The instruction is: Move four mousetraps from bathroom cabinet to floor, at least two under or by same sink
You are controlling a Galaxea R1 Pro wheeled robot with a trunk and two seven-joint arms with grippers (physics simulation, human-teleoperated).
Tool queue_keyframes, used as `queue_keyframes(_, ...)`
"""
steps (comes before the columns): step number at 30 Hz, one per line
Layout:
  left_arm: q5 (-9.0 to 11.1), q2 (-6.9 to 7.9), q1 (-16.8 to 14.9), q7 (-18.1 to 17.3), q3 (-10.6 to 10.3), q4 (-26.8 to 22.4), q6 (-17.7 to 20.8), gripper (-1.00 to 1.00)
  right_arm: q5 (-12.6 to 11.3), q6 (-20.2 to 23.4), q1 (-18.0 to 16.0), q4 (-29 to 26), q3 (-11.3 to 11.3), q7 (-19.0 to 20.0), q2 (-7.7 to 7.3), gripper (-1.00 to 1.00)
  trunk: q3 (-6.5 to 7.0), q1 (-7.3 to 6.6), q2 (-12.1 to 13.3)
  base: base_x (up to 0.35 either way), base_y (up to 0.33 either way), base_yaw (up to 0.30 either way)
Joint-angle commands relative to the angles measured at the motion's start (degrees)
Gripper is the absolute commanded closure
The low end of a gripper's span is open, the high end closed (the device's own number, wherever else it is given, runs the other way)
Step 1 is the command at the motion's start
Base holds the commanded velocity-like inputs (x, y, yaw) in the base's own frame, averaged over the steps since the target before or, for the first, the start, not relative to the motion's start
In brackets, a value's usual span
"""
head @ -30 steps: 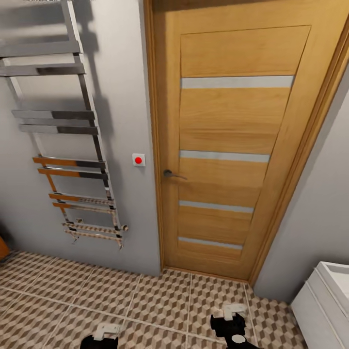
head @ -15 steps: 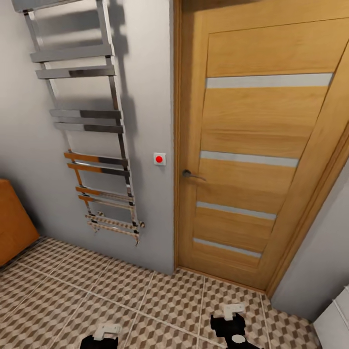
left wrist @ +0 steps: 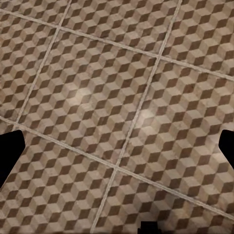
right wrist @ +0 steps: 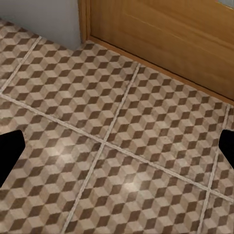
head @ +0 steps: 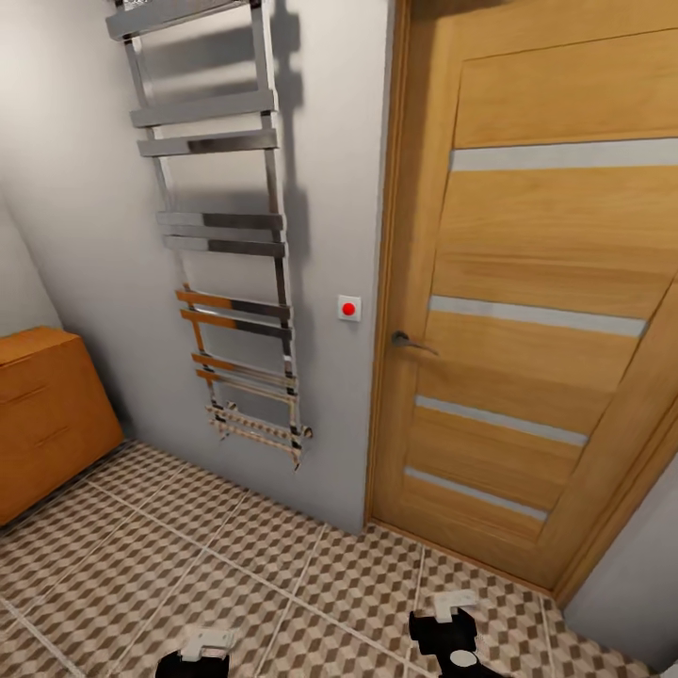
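View swings left since a second ago, cabinet (head: 42,414) now at left wall | both grippers (left wrist: 117,146) (right wrist: 117,146) spread wide, empty, over bathroom floor (head: 282,565) | door (head: 527,311) ahead.

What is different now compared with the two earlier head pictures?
The camera turned left, so the whole view shifted right: the door and towel rail slid right, the cabinet came into view at the left, and the white unit at the right left the picture. Nothing was taken or let go. Both claws, left and right, hang over the floor as before.
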Motion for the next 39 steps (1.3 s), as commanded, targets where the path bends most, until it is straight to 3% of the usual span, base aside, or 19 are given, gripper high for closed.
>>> queue_keyframes(1,0.41,-0.05,-0.09,0.01,-0.48,0.19,-0.29,-1.00,-0.54,-0.21,-0.06,0.07,0.50,-0.15,0.00,-1.00,-0.13,0.04,-0.13,0.000,0.000,0.254)
queue_keyframes(39,0.41,-0.05,-0.09,0.01,-0.48,0.19,-0.29,-1.00,-0.49,-0.21,-0.06,0.04,0.50,-0.15,-0.01,-1.00,-0.13,0.04,-0.13,0.000,0.000,0.252)
